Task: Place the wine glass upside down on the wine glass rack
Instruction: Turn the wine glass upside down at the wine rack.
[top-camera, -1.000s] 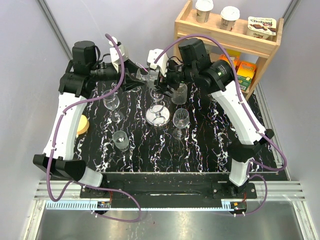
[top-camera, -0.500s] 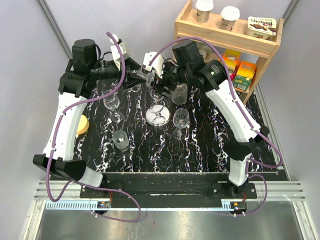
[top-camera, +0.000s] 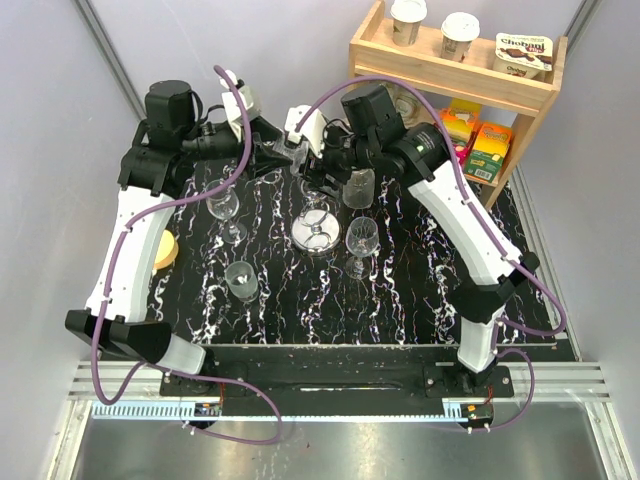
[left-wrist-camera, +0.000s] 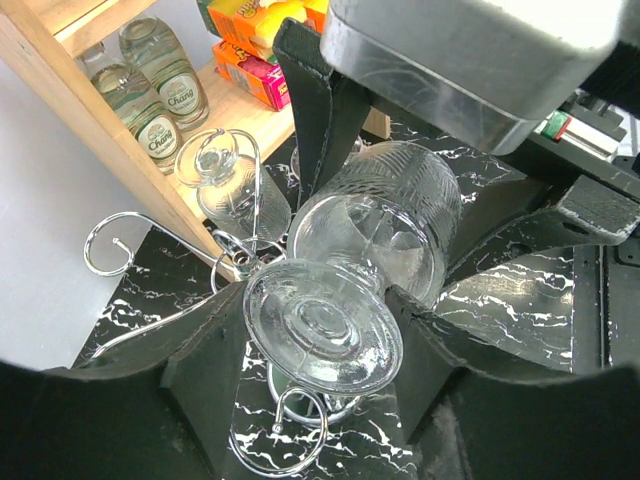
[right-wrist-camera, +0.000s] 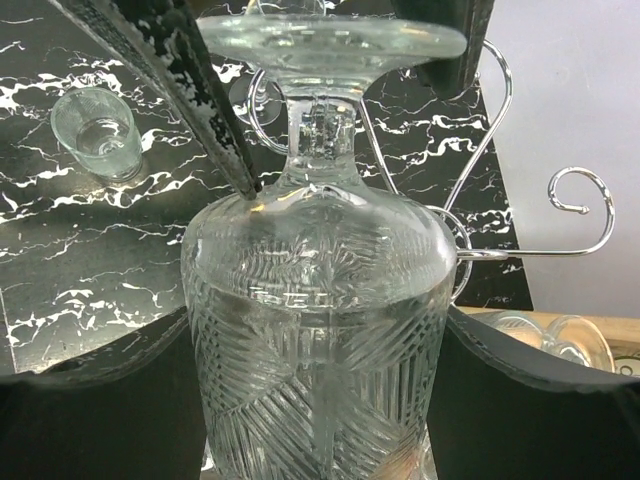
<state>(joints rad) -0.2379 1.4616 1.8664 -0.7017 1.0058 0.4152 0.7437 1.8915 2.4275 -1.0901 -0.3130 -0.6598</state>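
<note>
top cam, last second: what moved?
The right tool, shut on the glass, moved slightly down and left in the top view. That carried the glass closer to the left tool, whose fingers flank its foot; whether they grip it is unclear. The left tool barely moved. The rack and the other glasses stayed put.

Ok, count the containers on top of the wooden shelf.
3, along the top of the wooden shelf: one white cup at the left end, another beside it, and a Chobani tub at the right end. None looks hidden.
</note>
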